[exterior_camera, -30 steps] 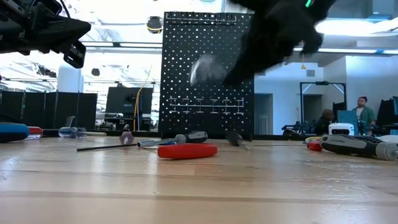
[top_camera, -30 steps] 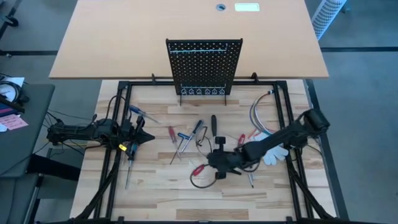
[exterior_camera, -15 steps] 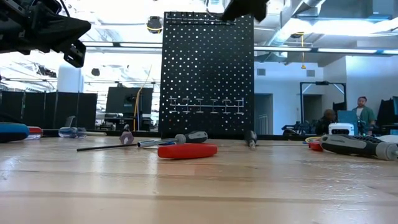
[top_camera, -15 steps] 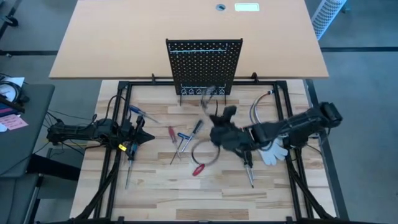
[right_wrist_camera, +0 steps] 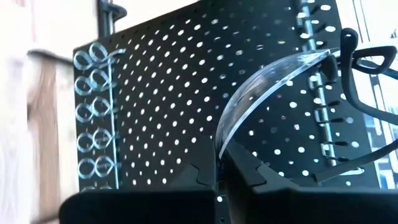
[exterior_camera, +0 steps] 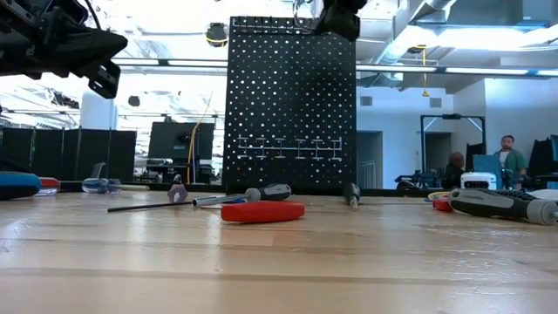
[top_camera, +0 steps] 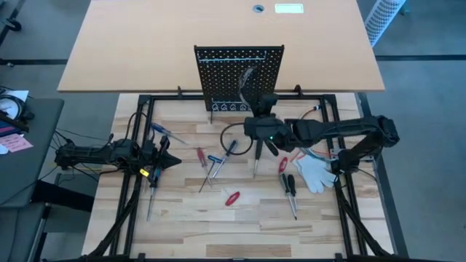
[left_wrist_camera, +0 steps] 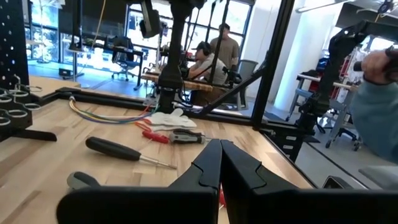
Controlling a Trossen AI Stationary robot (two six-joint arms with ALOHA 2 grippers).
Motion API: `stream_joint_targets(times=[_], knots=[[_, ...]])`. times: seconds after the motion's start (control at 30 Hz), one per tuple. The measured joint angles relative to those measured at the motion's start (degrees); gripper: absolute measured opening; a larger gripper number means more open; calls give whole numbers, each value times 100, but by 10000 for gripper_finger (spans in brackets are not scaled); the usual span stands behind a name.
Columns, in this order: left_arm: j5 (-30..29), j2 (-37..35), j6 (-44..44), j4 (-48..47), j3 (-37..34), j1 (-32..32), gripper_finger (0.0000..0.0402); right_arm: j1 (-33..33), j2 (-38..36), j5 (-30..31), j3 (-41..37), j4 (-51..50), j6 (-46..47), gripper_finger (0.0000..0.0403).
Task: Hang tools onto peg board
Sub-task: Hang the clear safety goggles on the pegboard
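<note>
Holding safety glasses (right_wrist_camera: 273, 81) clenched before the peg board (top_camera: 239, 76) at frame center, your right gripper (top_camera: 255, 110) works; your left gripper (top_camera: 166, 161) waits clenched mid-left.

Right gripper (exterior_camera: 336, 16) cut off above.

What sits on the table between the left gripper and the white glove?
In the high view, between the left gripper and the glove lie several screwdrivers, one more under the right arm, and a red-handled tool.
</note>
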Motion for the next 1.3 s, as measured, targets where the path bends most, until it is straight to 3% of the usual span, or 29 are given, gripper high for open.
stream_joint_targets(times=[0.37, 0.5, 1.07, 1.3], knots=[[0, 0, -22, -52, 0, 0, 0, 9, -498, 208, 0, -1517, 1007, 9], [0, 0, 41, -47, 0, 1, 0, -77, -553, -239, 0, -1532, 945, 9], [0, 0, 20, -46, 0, 2, 0, -738, -509, -466, 0, -1808, 839, 9], [0, 2, 2, -46, 0, 0, 0, -1013, -509, -1070, -20, -1796, 869, 11]])
